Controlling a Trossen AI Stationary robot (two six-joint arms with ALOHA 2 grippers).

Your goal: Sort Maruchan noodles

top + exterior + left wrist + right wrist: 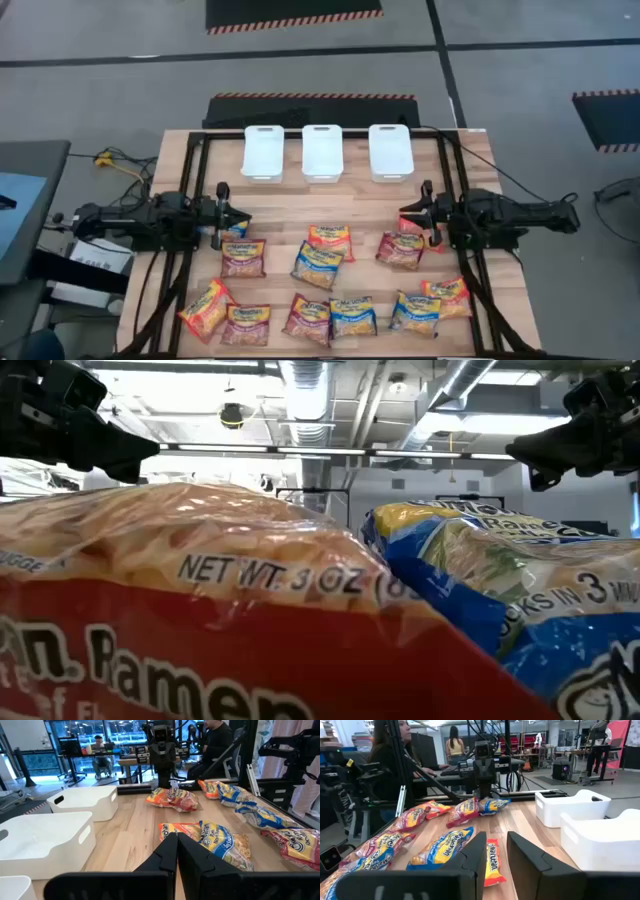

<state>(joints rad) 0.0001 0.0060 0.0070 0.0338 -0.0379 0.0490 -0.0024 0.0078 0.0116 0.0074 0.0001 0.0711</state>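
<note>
Several Maruchan noodle packets lie flat on the wooden table: dark red (pixel 243 257), blue-and-yellow (pixel 318 264), orange (pixel 330 240) and others along the near edge (pixel 352 317). My left gripper (pixel 232 213) hovers at the table's left, shut (pixel 176 836), with nothing in it. An orange packet (pixel 175 831) and a blue-and-yellow one (pixel 220 840) lie well past its tips. My right gripper (pixel 420 213) hovers at the table's right, open (pixel 497 838), above an orange packet (pixel 492 862). It touches nothing.
Three white bins (pixel 264 152) (pixel 323 152) (pixel 390 152) stand in a row at the table's far side. Bare wood lies between the bins and the packets. Two packets (pixel 180 610) (pixel 500 590) fill the low view. People sit and stand in the room beyond the table.
</note>
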